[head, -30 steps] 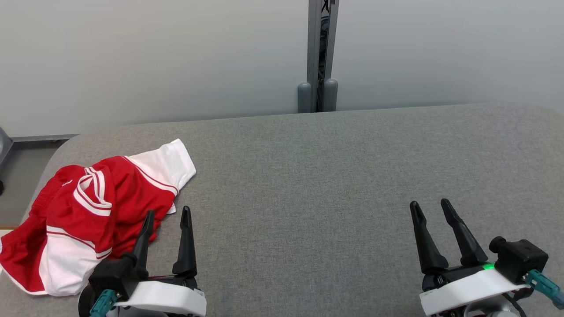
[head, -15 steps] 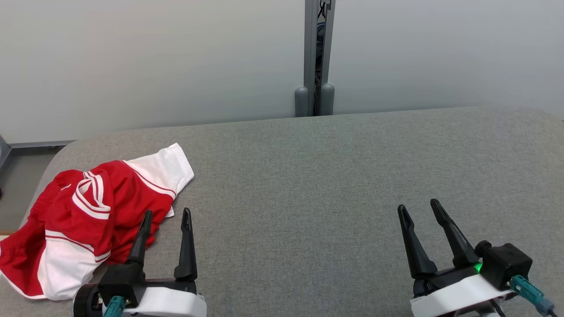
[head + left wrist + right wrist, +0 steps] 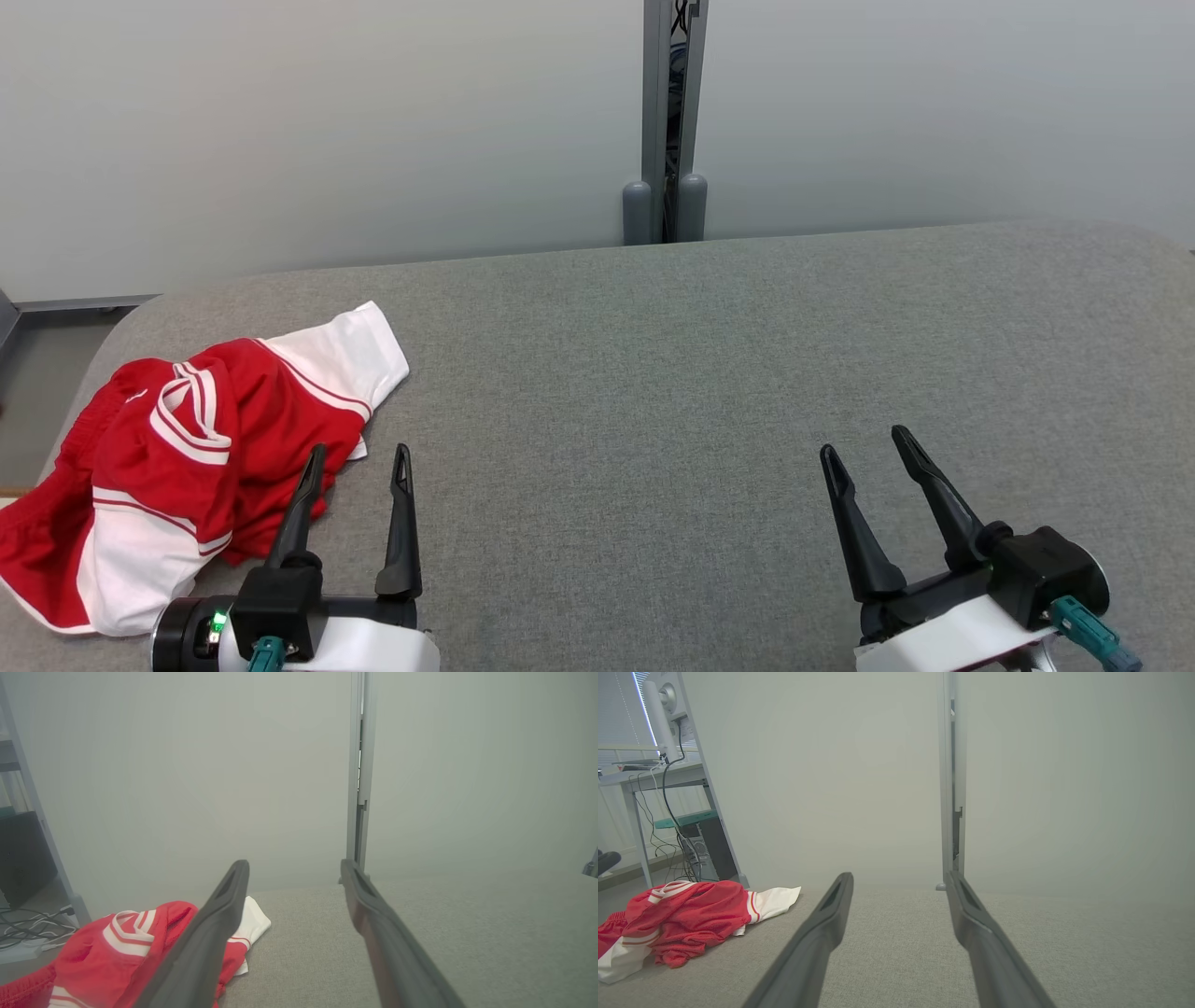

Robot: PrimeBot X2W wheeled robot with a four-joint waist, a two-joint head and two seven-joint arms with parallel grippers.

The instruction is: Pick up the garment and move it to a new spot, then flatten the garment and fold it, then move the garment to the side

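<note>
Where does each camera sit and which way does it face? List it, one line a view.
Head view: high on the robot, looking forward and down at the grey table; garment at left, open left gripper and open right gripper at the bottom.
Left wrist view: low over the table, facing the wall along its own fingers; garment close, lower left.
Right wrist view: same, along its fingers; garment farther left.
Shared: both wrist views hold garment and post.
</note>
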